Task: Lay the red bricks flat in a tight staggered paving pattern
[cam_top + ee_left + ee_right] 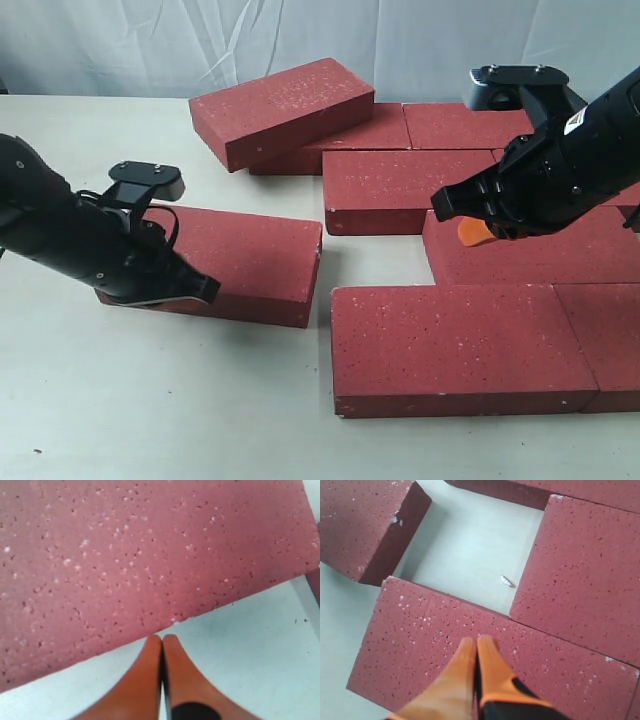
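Red bricks (400, 185) lay across the pale table (150, 400), most of them packed flat on my right side. One loose brick (255, 258) sat apart on the left, separated from the group by a strip of bare table. A tilted brick (285, 105) leaned on others at the back. The left gripper (190, 290) was pinched together on nothing, its orange tips just beside the loose brick's near edge. The right gripper (475, 232) was likewise clenched and empty, above the front brick (450, 340); it was not touching it. Beyond its tips a gap (470, 545) between bricks showed bare table.
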